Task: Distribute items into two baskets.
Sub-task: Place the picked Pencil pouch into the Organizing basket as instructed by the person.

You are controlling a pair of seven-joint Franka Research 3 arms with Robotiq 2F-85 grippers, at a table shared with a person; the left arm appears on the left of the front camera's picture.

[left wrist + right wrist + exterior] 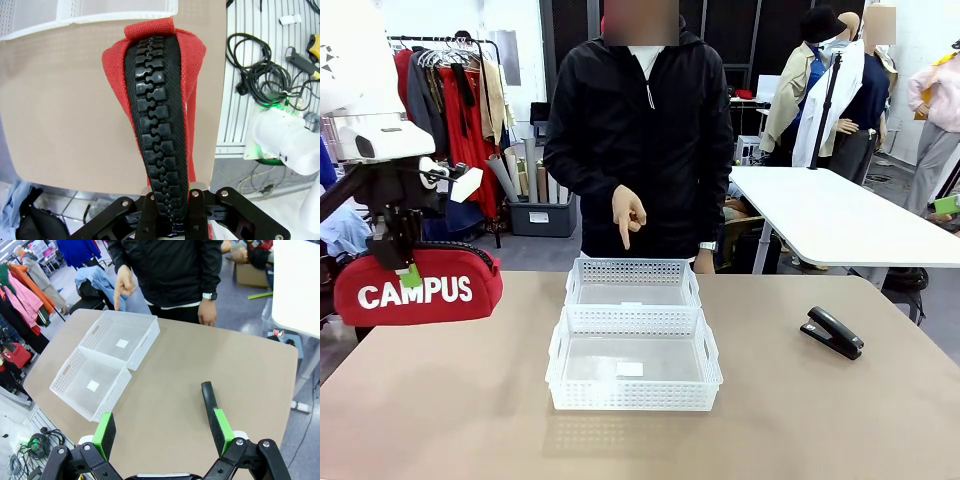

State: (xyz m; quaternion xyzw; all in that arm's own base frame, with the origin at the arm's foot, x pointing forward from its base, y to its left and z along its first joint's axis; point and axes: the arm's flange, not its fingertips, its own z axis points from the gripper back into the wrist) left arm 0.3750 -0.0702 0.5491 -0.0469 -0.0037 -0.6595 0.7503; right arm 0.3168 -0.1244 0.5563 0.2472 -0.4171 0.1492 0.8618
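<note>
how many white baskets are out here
2. The near basket sits centred, on the robot's side; the far basket is right behind it, under the person's pointing hand. No others appear to be hidden.

left tool clamped, right tool spread wide

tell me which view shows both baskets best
Right wrist view: both baskets seen whole from above, insides open to view. Front view shows them at a flatter angle, near basket overlapping far basket. Left wrist view catches a white basket corner.
</note>
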